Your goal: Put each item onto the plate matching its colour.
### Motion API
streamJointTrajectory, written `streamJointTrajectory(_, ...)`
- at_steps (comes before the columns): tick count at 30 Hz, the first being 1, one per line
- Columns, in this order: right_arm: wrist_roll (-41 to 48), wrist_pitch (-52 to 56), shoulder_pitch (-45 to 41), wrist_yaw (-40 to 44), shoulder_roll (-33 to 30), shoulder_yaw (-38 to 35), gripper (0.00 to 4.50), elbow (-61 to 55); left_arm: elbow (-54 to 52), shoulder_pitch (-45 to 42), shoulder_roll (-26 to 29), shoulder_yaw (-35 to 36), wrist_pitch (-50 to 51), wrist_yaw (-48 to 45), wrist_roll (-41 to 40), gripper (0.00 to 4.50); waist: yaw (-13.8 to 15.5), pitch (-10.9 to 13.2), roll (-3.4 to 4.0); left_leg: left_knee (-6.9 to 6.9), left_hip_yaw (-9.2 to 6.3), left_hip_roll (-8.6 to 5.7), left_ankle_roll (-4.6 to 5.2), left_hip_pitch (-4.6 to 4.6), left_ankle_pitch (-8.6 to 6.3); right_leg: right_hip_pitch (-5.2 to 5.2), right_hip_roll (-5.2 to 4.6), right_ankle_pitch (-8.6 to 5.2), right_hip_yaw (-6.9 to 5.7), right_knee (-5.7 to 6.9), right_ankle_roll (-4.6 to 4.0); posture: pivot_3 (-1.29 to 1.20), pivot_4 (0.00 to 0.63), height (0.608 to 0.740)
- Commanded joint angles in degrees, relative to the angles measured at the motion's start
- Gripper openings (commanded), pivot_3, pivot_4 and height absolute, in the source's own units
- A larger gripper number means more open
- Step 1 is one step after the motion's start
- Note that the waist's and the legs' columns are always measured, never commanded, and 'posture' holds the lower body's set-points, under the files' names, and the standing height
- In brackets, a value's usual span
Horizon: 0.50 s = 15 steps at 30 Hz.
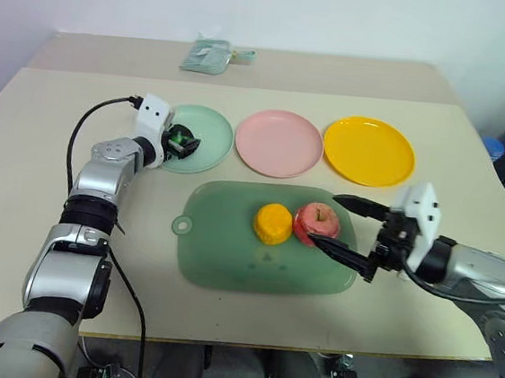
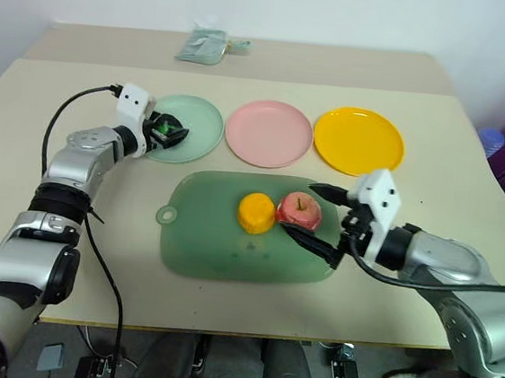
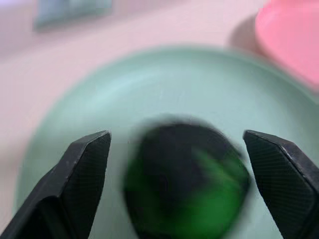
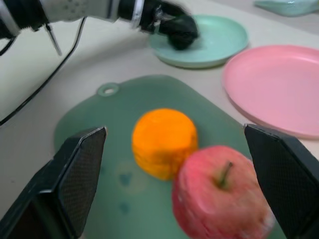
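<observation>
Left wrist view shows the left gripper (image 3: pixel 177 186) with jaws spread wide around the dark green-black lump (image 3: pixel 187 181) on the smooth mint plate (image 3: pixel 99 104), while the right gripper (image 1: pixel 343 226) gapes empty beside the glossy pink apple (image 1: pixel 316 223) on the rounded green mat (image 1: pixel 227 259)

Three plates (image 1: pixel 280 143), three toy foods (image 1: pixel 273 224) (one mat (image 1: pixel 227 259))

A beige table (image 1: pixel 65 251) stands against a plain white wall (image 1: pixel 253 9). A seam runs across the tabletop near its far edge. A pale green packet (image 1: pixel 205 56) lies beyond the seam. Lighting is even.
</observation>
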Motion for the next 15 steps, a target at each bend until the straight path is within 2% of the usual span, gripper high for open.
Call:
streamJointTrajectory(1,-6.95,-0.86,-5.61,-3.03,1.88,8.20,4.50,-1.04,-13.28,7.28,5.02,3.84,-4.42,-8.15,-4.12,4.46,-0.70,-0.01,0.02,-0.04,0.06,0.03,-0.01,0.00,0.01,-0.08,0.01,0.00,0.07,0.02,-0.01,0.00,0.150,0.740)
streamJointTrajectory(4,-14.59,-2.12,-10.29,-3.96,3.46,16.58,4.50,2.33,-27.13,18.42,9.86,4.24,-2.44,-17.06,-8.73,4.46,-1.33,-0.02,0.03,-0.10,0.12,0.11,-0.04,-0.01,0.02,-0.24,-0.09,-0.01,0.10,0.17,-0.02,0.00,0.150,0.740)
streamJointTrajectory(8,-19.10,-0.41,-14.40,-3.36,5.04,22.54,4.50,6.08,-42.38,32.97,14.65,3.38,0.90,-23.93,-12.02,4.46,-0.82,-0.01,0.00,-0.07,0.12,0.12,-0.07,-0.04,0.04,-0.26,-0.18,-0.01,0.10,0.22,-0.03,0.00,0.150,0.740)
streamJointTrajectory(11,-22.24,1.09,-16.51,-3.01,5.65,25.94,4.50,8.73,-49.66,39.90,15.61,3.06,3.30,-25.12,-13.56,4.46,0.27,-0.01,-0.01,-0.03,0.12,0.08,-0.06,-0.04,0.03,-0.23,-0.26,-0.01,0.08,0.22,-0.03,0.00,0.150,0.740)
streamJointTrajectory(15,-25.63,2.32,-18.88,-3.63,7.38,27.59,4.50,12.45,-55.31,43.81,14.10,2.95,6.05,-23.14,-15.09,4.46,0.55,-0.04,-0.05,0.01,0.04,0.06,-0.06,0.00,0.03,-0.14,-0.26,-0.01,0.00,0.24,-0.03,0.00,0.150,0.740)
